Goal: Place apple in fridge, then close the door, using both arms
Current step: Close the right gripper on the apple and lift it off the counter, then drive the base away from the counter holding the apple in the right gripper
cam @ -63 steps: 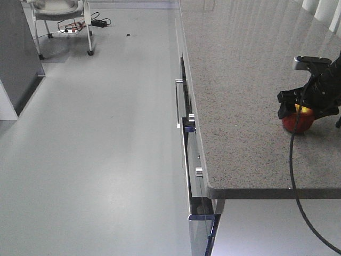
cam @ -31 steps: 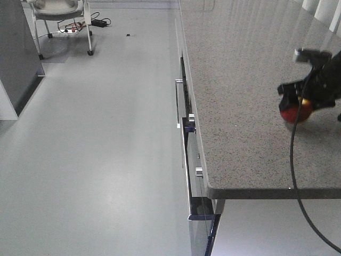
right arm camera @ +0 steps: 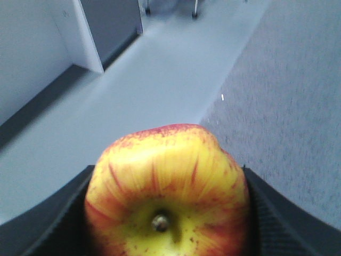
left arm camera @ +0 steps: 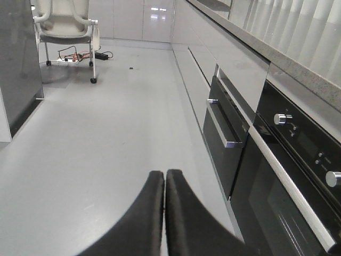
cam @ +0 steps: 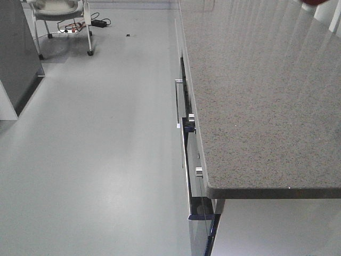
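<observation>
The apple [right arm camera: 168, 186], red with a yellow patch round its stem, fills the right wrist view, clamped between my right gripper's [right arm camera: 168, 210] black fingers [right arm camera: 56, 221] and held in the air over the counter's edge. In the front view only a red sliver of the apple [cam: 315, 1] shows at the top right corner, and the right gripper is out of that frame. My left gripper [left arm camera: 164, 174] is shut and empty, at about counter height over the grey floor beside the oven front. No white fridge interior or door liner is in view.
A speckled grey countertop [cam: 256, 96] runs along the right, above drawers and a black oven [left arm camera: 287, 176] with steel handles. A dark grey block [cam: 18, 53] stands at the left. A white chair [cam: 58, 10] and floor cables [cam: 80, 24] are at the far end.
My right gripper has lifted the apple off the countertop, up and away, until both left the front view at the top right. The left gripper shows no earlier frame.
</observation>
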